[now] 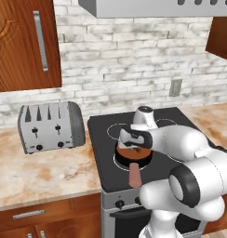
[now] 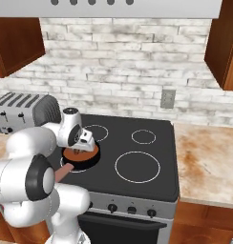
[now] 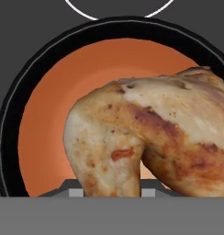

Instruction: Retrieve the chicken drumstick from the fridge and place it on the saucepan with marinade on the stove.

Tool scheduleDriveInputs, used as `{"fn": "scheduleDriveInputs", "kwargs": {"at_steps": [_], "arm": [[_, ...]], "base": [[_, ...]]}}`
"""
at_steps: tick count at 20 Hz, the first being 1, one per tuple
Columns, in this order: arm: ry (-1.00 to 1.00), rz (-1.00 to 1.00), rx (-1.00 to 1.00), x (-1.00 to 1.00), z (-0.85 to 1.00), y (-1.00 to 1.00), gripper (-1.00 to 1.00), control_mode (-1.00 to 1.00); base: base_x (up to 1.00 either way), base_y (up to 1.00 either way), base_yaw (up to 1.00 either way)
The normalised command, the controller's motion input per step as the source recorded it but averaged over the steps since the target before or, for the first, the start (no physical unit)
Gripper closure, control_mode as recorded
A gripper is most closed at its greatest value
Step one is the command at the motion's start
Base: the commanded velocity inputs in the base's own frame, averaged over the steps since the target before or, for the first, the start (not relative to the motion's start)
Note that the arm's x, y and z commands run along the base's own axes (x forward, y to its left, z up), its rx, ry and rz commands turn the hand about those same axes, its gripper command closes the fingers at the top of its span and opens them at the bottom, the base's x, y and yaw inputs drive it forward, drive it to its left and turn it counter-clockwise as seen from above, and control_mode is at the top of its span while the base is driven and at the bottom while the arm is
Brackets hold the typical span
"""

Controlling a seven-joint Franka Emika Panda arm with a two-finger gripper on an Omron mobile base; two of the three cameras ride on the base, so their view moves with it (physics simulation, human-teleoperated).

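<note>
Chicken drumstick [image 3: 146, 142] is seen close up in the hand view, golden-brown and lumpy, held right above the saucepan [image 3: 45, 128], whose orange-red sauce and black rim lie behind it. The meat reaches down between the two dark fingertips at the bottom of that view, so the hand [image 1: 132, 141] is clenched on the drumstick. Contact between meat and sauce cannot be told.

In the left base view the hand is lowered over the saucepan [image 1: 134, 155] on the front left burner of the stove [image 1: 101, 153], with the pinkish handle pointed toward the steel front. In the right base view the hand [image 2: 85, 143] is seen just above the same pan [image 2: 80, 157].

Toaster [image 1: 50, 126] is set on the bench [image 1: 41, 176] left of the stove. Brick wall [image 1: 124, 60] is noted behind.
</note>
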Motion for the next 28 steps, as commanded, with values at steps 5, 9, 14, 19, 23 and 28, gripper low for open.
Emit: {"fn": "scheduleDriveInputs", "kwargs": {"at_steps": [5,9,14,19,23,28], "arm": [[0.00,0.00,0.00,0.00,-0.14,0.00,1.00,-1.00],[0.00,0.00,0.00,0.00,-0.09,0.00,1.00,-1.00],[0.00,0.00,0.00,0.00,-0.09,0.00,1.00,-1.00],[0.00,0.00,0.00,0.00,-0.07,0.00,1.00,-1.00],[0.00,0.00,0.00,0.00,0.00,0.00,1.00,-1.00],[0.00,0.00,0.00,0.00,0.00,0.00,1.00,-1.00]], "base": [[0.00,0.00,0.00],[0.00,0.00,0.00],[0.00,0.00,0.00],[0.00,0.00,0.00],[0.00,0.00,0.00],[0.00,0.00,0.00]]}}
